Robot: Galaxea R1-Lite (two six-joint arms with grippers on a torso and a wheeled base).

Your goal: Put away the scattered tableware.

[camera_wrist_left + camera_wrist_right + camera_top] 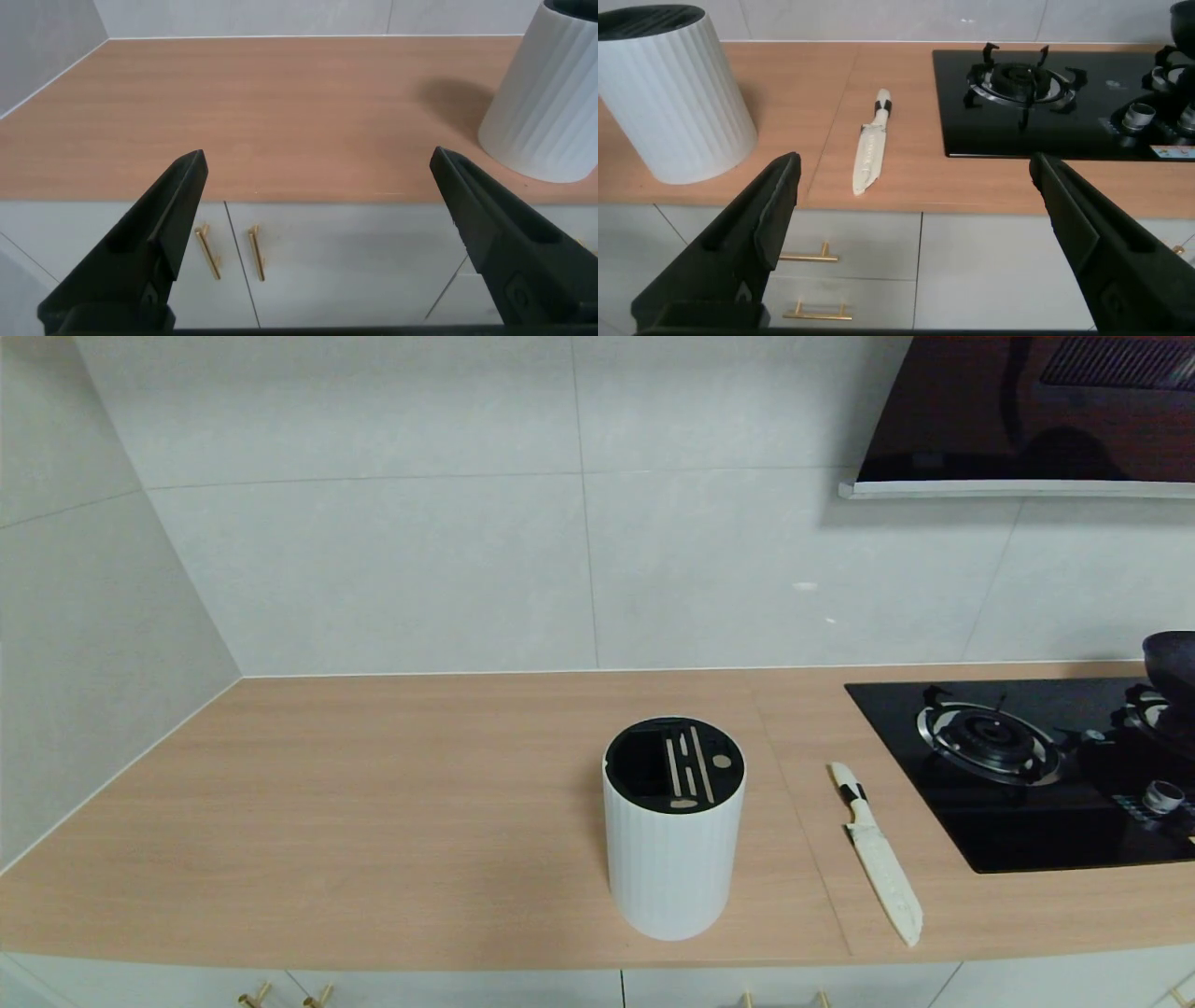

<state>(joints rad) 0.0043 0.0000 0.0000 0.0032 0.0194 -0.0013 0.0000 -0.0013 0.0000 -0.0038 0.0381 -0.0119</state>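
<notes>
A cream-coloured knife [876, 851] with a black band on its handle lies flat on the wooden counter [373, 803], blade toward the front edge. To its left stands a white ribbed cylindrical knife holder [673, 829] with a black slotted top. My left gripper [318, 177] hangs open in front of the counter edge, the holder [551, 93] off to one side. My right gripper [915, 177] is also open, held off the counter's front edge, with the knife [870, 155] and the holder [673, 93] lying beyond it. Neither gripper holds anything.
A black gas hob [1027, 765] with burner rings sits at the right, a dark pot [1172, 658] on its far burner. Tiled walls close the back and left. White cabinet doors with brass handles [229, 252] run below the counter.
</notes>
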